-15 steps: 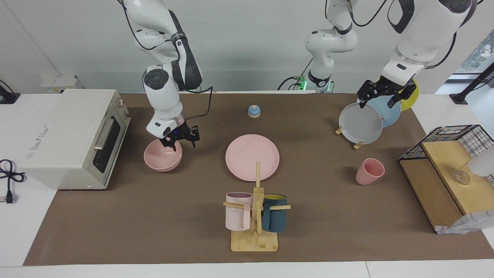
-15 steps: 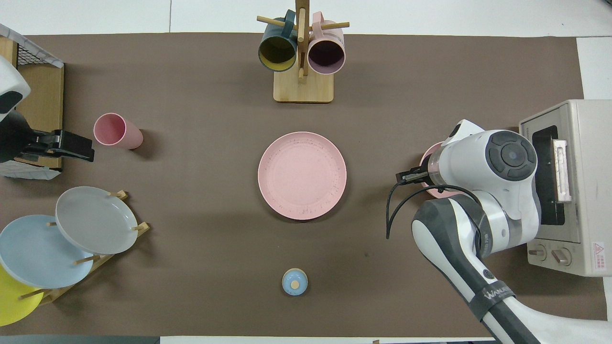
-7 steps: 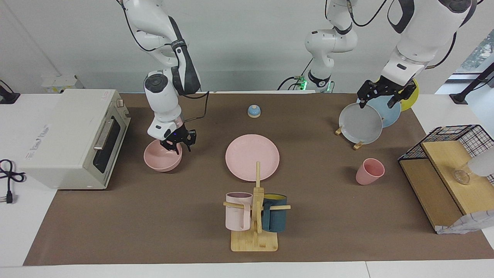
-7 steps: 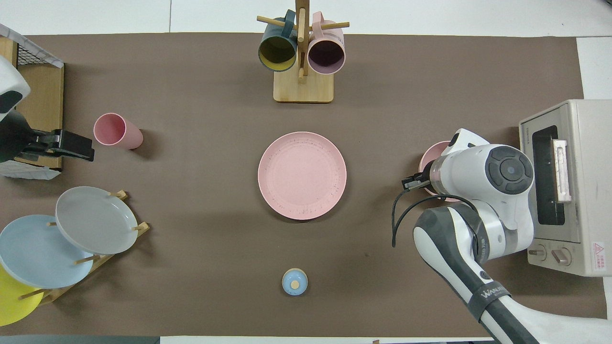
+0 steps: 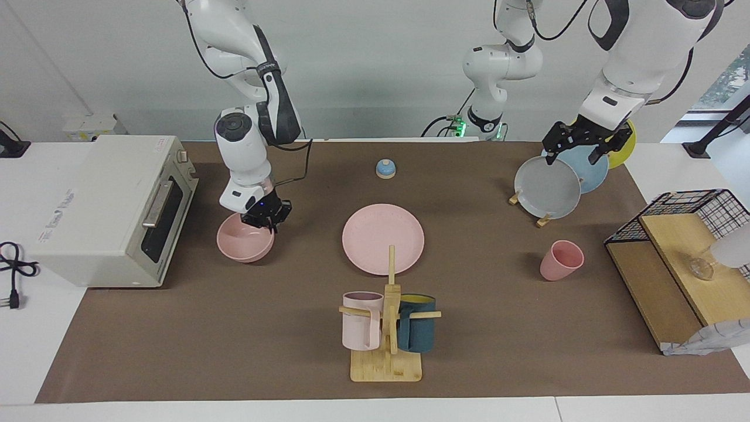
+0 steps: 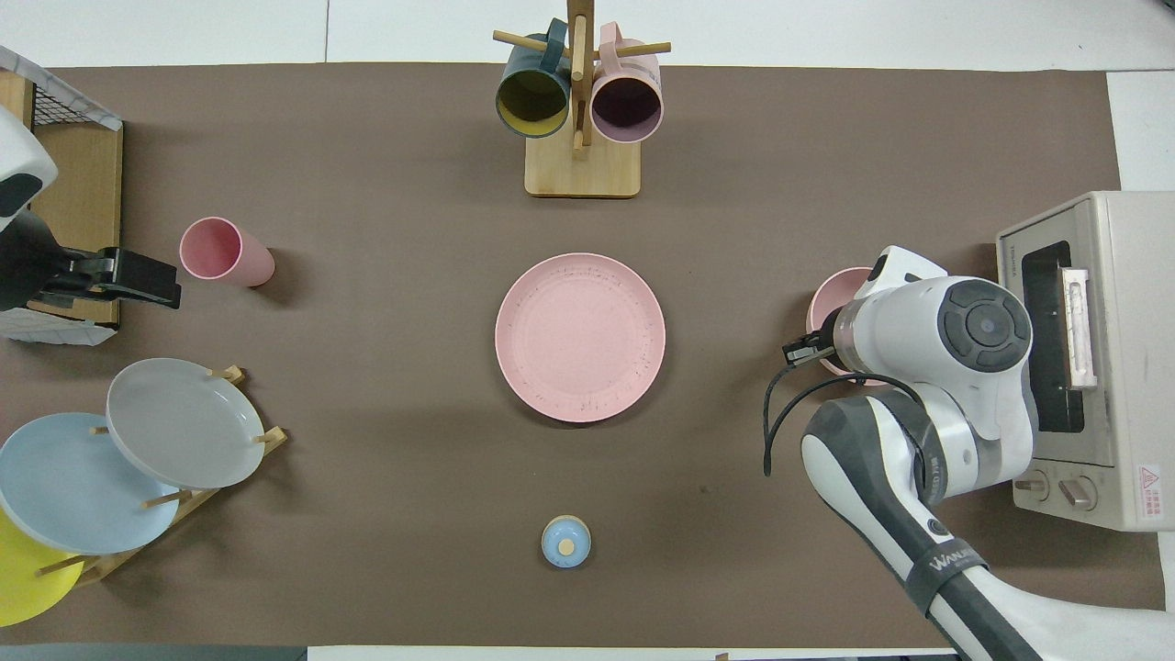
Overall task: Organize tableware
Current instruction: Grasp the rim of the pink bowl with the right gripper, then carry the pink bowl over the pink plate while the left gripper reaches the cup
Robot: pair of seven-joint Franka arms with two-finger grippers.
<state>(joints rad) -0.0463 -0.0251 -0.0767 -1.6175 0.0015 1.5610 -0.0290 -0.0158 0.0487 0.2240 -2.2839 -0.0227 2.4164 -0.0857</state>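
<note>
right arm [image 6: 927, 367]: glossy white shell, dark grey joint bands, round grey cap, black cable loop, white lettering on black forearm band | left arm [image 5: 633, 53]: white shell, black cables | right gripper [image 5: 266, 218], left gripper [image 5: 577, 149]: black

The right claw [image 5: 265, 223] has closed in on the pink bowl's [image 5: 241, 241] rim, nudging it toward the oven [image 5: 105, 205].

I see bright, even light from above; soft short shadows sit beside the pink plate [image 5: 383, 238] at frame centre, and both views look sharp.
</note>
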